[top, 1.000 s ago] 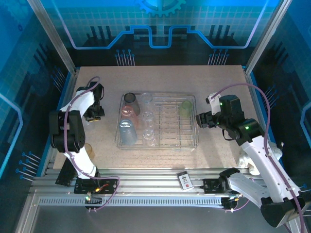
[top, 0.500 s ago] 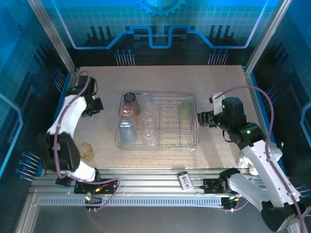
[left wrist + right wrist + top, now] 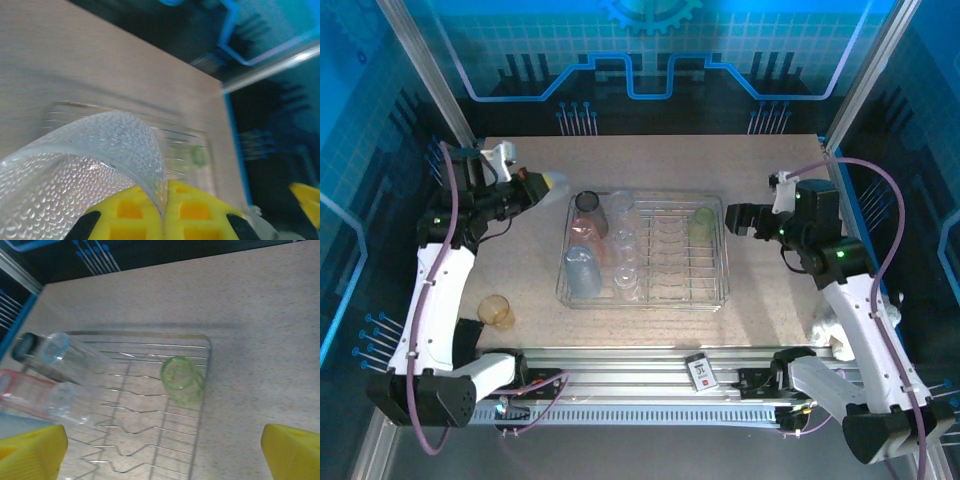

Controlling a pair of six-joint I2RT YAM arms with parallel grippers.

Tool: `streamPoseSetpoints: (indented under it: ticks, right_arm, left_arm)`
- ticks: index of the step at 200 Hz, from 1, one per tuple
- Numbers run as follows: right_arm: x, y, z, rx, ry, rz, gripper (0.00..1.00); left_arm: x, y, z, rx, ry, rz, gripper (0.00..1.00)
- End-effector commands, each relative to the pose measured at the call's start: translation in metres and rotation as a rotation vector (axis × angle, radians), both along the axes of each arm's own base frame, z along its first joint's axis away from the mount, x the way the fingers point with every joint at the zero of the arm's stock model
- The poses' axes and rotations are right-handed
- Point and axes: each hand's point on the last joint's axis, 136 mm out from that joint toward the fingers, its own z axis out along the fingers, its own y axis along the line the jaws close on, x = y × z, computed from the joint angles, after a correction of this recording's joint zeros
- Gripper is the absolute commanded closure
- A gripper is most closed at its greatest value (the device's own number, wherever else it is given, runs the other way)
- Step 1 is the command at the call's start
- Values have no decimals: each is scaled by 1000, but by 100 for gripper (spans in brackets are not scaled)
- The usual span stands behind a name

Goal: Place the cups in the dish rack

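My left gripper (image 3: 538,186) is shut on the wall of a clear dimpled cup (image 3: 553,181), held in the air just left of the dish rack (image 3: 724,262). In the left wrist view the yellow fingers (image 3: 127,210) pinch the cup's rim (image 3: 90,165). In the rack lie a smoky grey cup (image 3: 586,203), clear cups (image 3: 621,206), a pink one (image 3: 582,240), a light blue one (image 3: 582,273) and a green one (image 3: 700,222). An amber cup (image 3: 495,310) stands on the table. My right gripper (image 3: 732,218) is open just right of the rack, with the green cup (image 3: 182,380) ahead of it.
A small black-and-white card (image 3: 701,371) lies on the front rail. The rack's plate dividers (image 3: 145,425) in its middle and right part hold only the green cup. Bare tabletop (image 3: 770,290) lies between the rack and the right arm.
The left arm has swung up from the table's left side, carrying the clear cup toward the rack. The right gripper has opened wider and drawn slightly back.
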Motion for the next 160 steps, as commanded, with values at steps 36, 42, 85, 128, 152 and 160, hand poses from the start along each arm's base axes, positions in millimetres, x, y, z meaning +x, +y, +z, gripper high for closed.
streamPoseSetpoints:
  ticks: [36, 42, 85, 128, 152, 160]
  right_arm:
    - [1, 69, 75, 407, -43, 275, 0]
    - [2, 77, 79, 434, -42, 301, 0]
    - [2, 126, 102, 505, -56, 457, 0]
    - [12, 151, 112, 571, -67, 523, 0]
    - [18, 160, 117, 623, -71, 553, 0]
    - [18, 164, 118, 626, -66, 567, 0]
  left_arm:
    - [-38, -107, 72, -262, -208, -450, 100]
    - [-38, -111, 75, -290, -213, -464, 100]
    - [-46, -128, 90, -415, -257, -567, 100]
    - [-54, -140, 93, -432, -268, -632, 100]
    - [-55, -145, 90, -443, -254, -650, 100]
    - [-55, -147, 90, -446, -248, -655, 100]
